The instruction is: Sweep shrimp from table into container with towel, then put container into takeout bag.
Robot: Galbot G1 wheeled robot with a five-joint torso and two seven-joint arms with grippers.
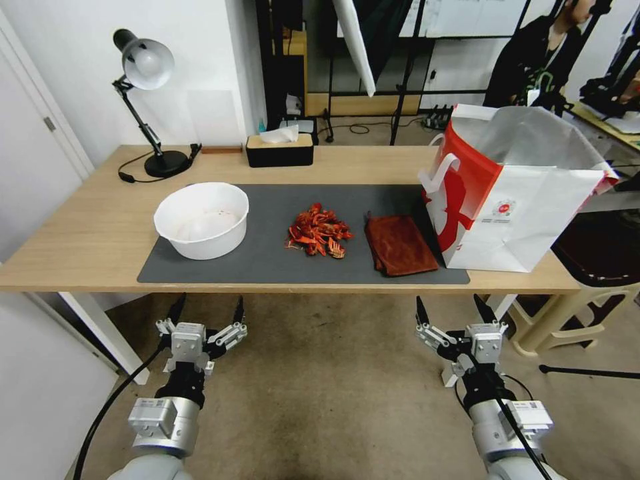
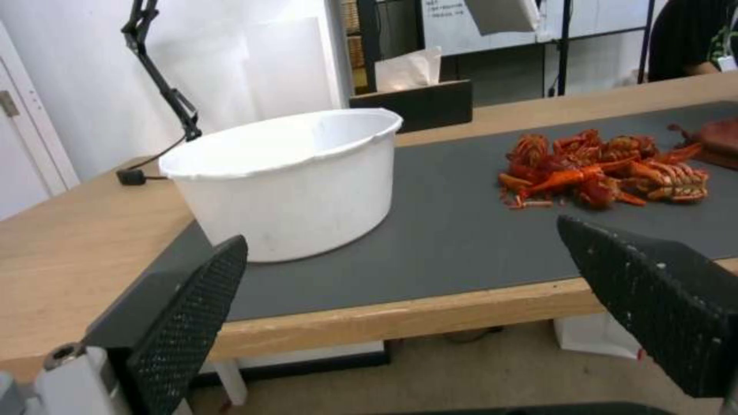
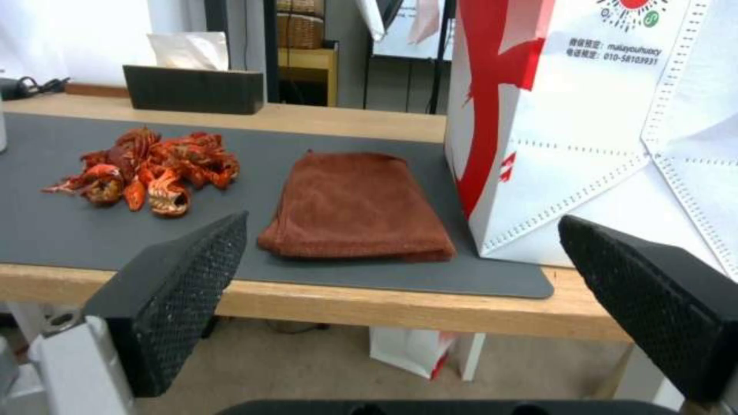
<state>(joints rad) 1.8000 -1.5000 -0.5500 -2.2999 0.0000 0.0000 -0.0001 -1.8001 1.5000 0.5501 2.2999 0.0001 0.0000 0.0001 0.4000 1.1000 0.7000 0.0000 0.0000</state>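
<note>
Two grippers, left gripper [image 1: 207, 310] and right gripper [image 1: 453, 309], spread empty in front of table [image 1: 87, 247], towel [image 1: 400, 245] on right part of mat between shrimp [image 1: 319, 231] and takeout bag [image 1: 517, 193], long axis away from robot, container [image 1: 201, 219] left, bag wholly in view.

White wall [image 1: 200, 60] behind the desk; a pale door [image 1: 30, 167] with a small hinge or latch plate stands at the robot's left. Floor [image 1: 333, 387] is mottled beige-brown. Black articulated desk lamp [image 1: 143, 67] with round base stands on the far left part of the desk, cord trailing beside it. Black tissue box [image 1: 279, 150] with a white tissue sits at the far edge, near centre. Beyond: dark shelving [image 1: 283, 60], black stand poles [image 1: 407, 67], a wooden unit, cables on the floor. Beige plastic stool [image 1: 587, 300] at the robot's right.
</note>
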